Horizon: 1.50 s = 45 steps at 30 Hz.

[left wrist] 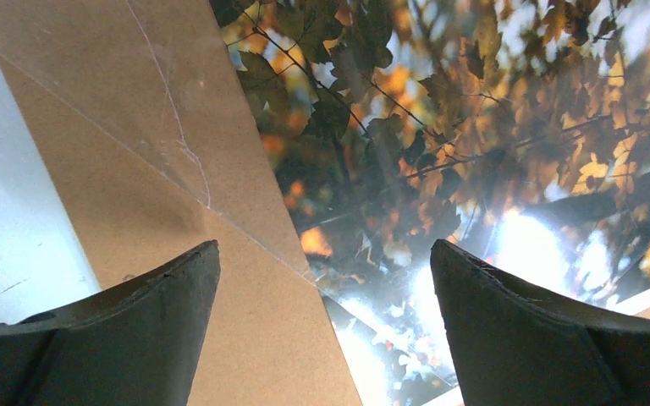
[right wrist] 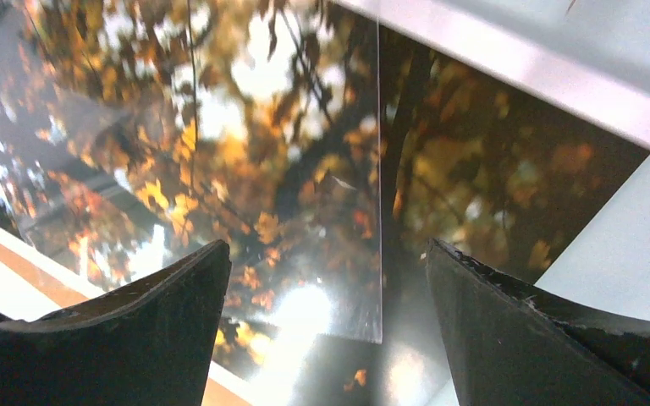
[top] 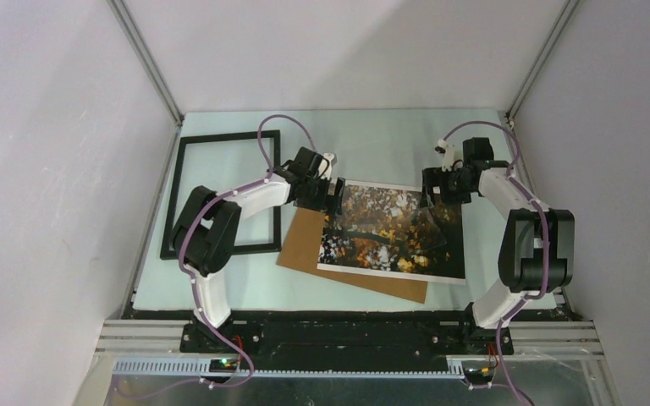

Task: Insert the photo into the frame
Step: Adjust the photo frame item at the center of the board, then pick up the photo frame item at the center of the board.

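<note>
The photo (top: 389,233) of autumn trees lies face up mid-table, partly on a brown backing board (top: 305,245). A clear pane (left wrist: 178,101) rests over the photo (left wrist: 474,127) and the board (left wrist: 245,338); its corner also shows in the right wrist view, pane (right wrist: 288,169) on photo (right wrist: 474,169). The black frame (top: 178,199) lies at the left of the table, away from the photo. My left gripper (top: 332,193) (left wrist: 323,247) hovers open over the photo's upper left edge. Open too, my right gripper (top: 436,190) (right wrist: 328,245) is above the upper right part.
The pale table top (top: 389,139) is boxed in by white walls, with metal posts at both back corners. The left arm's forearm reaches over the frame's right side. A bright glare spot lies on the glossy print under the right gripper.
</note>
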Each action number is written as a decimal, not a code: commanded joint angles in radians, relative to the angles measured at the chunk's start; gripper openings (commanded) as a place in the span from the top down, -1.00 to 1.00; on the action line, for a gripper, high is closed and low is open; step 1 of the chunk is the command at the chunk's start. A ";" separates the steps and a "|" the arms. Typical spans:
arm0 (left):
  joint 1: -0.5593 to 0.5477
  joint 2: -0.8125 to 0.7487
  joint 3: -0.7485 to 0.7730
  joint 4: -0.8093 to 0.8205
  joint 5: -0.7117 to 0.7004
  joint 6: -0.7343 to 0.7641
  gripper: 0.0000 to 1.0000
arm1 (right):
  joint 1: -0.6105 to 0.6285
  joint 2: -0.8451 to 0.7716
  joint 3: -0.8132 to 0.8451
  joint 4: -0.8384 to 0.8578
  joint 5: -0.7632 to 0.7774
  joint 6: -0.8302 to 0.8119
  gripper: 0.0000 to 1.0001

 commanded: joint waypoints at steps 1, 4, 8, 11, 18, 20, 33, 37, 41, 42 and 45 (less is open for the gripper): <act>0.002 -0.103 0.001 0.005 -0.022 0.048 -0.97 | 0.004 0.049 0.100 0.123 -0.010 0.061 -0.79; 0.002 -0.112 -0.019 0.005 -0.008 0.026 -0.97 | 0.004 0.147 0.171 0.135 -0.043 0.090 -0.78; 0.001 -0.121 -0.044 0.006 0.010 -0.019 -0.97 | 0.004 0.269 0.306 0.137 -0.076 0.117 -0.76; 0.002 -0.124 -0.054 0.006 0.016 -0.041 -0.97 | 0.005 0.376 0.408 0.098 -0.102 0.125 -0.76; 0.000 -0.116 -0.081 0.012 0.032 -0.112 -0.97 | 0.040 0.516 0.566 0.041 -0.167 0.156 -0.74; 0.000 -0.106 -0.088 0.023 0.039 -0.124 -0.97 | 0.049 0.537 0.578 0.037 -0.176 0.160 -0.74; -0.002 -0.038 -0.101 0.078 0.092 -0.189 -0.97 | 0.059 0.609 0.624 -0.044 -0.266 0.203 -0.72; -0.007 -0.012 -0.096 0.105 0.112 -0.197 -0.97 | 0.053 0.597 0.594 -0.048 -0.274 0.195 -0.71; -0.008 0.004 -0.092 0.120 0.128 -0.194 -0.97 | 0.035 0.584 0.563 -0.052 -0.328 0.195 -0.71; -0.008 0.007 -0.092 0.123 0.132 -0.193 -0.97 | 0.026 0.581 0.552 -0.053 -0.340 0.195 -0.71; -0.007 0.010 -0.092 0.132 0.138 -0.187 -0.97 | 0.017 0.563 0.529 -0.053 -0.398 0.197 -0.70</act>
